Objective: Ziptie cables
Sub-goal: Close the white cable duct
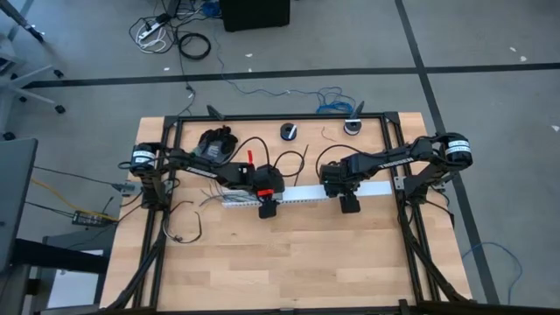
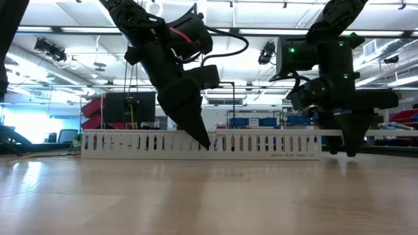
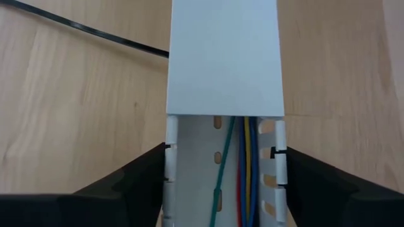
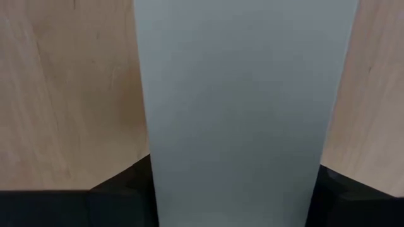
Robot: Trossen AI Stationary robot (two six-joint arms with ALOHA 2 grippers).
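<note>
Nearest to us in the low view lies the bare light wooden desk [image 2: 209, 196]. Behind it stands the long white slotted plastic cable duct [image 2: 196, 145], with faint grey lettering low on its right end that we cannot read with certainty.

The left gripper [image 2: 201, 138] comes down at a slant to the duct's middle. In its wrist view the two dark fingers [image 3: 126, 183] stand apart, one on each outer side of the duct's slotted walls [image 3: 170, 170]. Only this view shows inside the channel: thin green, red, yellow and blue wires [image 3: 243, 170] run along it and pass under a smooth white cover [image 3: 225, 57] closing the farther stretch. A thin black cable [image 3: 95, 33] crosses the desk beyond.

The right gripper [image 2: 345, 147] hangs upright at the duct's right end. Its wrist view shows the white cover filling the middle of the frame, with dark fingers [image 4: 120, 186] spread on both sides of it; whether they press it we cannot tell.

The high view shows the loose bundle of thin dark wires [image 1: 206, 203] on the desk just past the duct's left end.
</note>
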